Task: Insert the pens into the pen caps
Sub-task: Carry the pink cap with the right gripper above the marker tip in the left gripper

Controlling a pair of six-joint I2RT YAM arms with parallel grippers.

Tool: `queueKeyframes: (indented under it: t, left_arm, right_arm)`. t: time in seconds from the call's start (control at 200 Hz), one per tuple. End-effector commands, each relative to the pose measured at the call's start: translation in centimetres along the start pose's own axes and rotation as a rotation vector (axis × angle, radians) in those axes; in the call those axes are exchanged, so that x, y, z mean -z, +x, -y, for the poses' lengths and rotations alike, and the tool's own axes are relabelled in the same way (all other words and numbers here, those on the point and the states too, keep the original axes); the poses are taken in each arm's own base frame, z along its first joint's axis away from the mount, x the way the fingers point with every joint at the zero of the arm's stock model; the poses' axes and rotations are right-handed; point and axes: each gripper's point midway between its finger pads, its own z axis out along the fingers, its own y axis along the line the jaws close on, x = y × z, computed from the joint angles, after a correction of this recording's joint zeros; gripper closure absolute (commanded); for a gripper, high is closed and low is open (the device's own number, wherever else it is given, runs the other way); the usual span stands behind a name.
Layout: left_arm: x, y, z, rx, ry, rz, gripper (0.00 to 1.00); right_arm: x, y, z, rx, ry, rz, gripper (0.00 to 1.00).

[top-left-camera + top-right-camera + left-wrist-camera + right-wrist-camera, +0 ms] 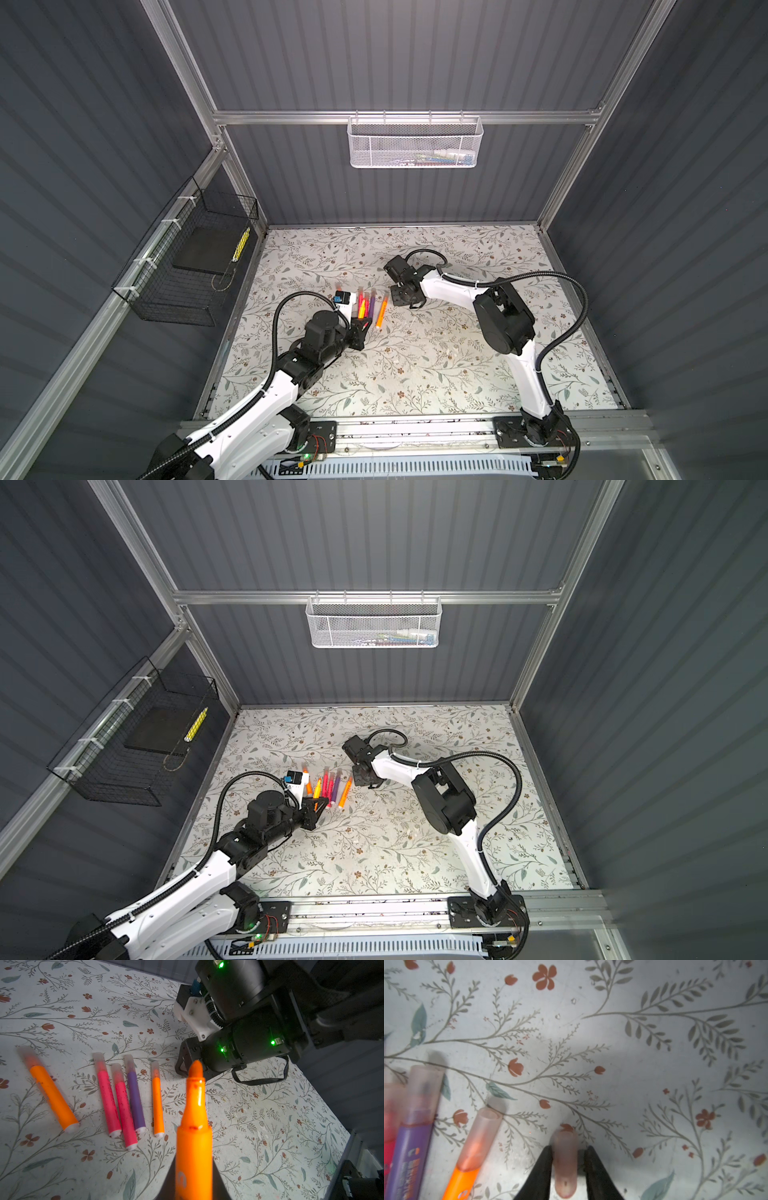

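Observation:
My left gripper is shut on an uncapped orange pen whose pointed tip faces my right gripper. Five capped pens lie side by side on the table: an orange one, two pink ones, a purple one and a slimmer-looking orange one. In both top views this row lies between the two grippers. A loose translucent pen cap lies on the table between the fingers of my right gripper. One finger touches it; a narrow gap shows at the other.
The floral table cover stretches toward the front. A white mesh basket hangs on the back rail. A black wire basket with a dark slab hangs on the left wall. The purple pen and orange pen lie close beside the right gripper.

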Motion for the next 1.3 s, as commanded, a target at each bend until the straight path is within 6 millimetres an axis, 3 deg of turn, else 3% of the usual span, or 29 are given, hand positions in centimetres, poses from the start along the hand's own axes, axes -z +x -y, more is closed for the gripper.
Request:
queueKeyframes:
  t: [0.0, 0.125, 0.285, 0.45, 0.59, 0.7, 0.955, 1.13, 1.215, 1.296]
  left_arm:
    - [0.3, -0.5, 0.5, -0.007, 0.022, 0.014, 1.00]
    - [0.3, -0.6, 0.7, -0.005, 0.027, 0.008, 1.00]
    - [0.5, -0.7, 0.9, -0.007, 0.039, 0.015, 1.00]
    - [0.4, -0.6, 1.9, -0.022, 0.094, 0.004, 1.00]
    - [0.0, -0.3, 4.2, -0.038, 0.238, -0.005, 1.00]
    - [0.0, 0.3, 6.7, -0.058, 0.372, -0.034, 1.00]
    - [-0.5, 2.0, 11.6, -0.213, 0.464, -0.054, 1.00]
    - [-1.1, 2.0, 13.1, -0.203, 0.531, -0.033, 1.00]
    - [-2.2, 1.1, 12.1, -0.137, 0.455, 0.014, 1.00]
    - [-2.8, 0.7, 12.9, -0.098, 0.498, 0.028, 1.00]
  right_arm:
    - [-1.1, 1.0, 0.3, 0.021, 0.038, -0.034, 0.69]
    - [-1.3, 1.2, 0.5, 0.022, 0.047, -0.039, 0.69]
    - [-1.5, 1.3, 0.5, 0.011, 0.045, -0.036, 0.79]
    - [0.0, 0.7, 0.3, -0.036, -0.008, 0.017, 0.84]
    - [4.1, -0.8, 0.6, -0.127, -0.106, 0.153, 0.87]
    - [9.4, -1.7, 1.2, -0.229, -0.256, 0.299, 0.88]
    - [18.6, -0.4, 4.8, -0.492, -0.600, 0.614, 0.94]
    - [22.5, 1.2, 6.0, -0.591, -0.780, 0.762, 0.95]
    - [23.4, 1.6, 6.1, -0.604, -0.828, 0.794, 0.96]
    - [23.8, 1.5, 5.5, -0.602, -0.866, 0.798, 0.96]
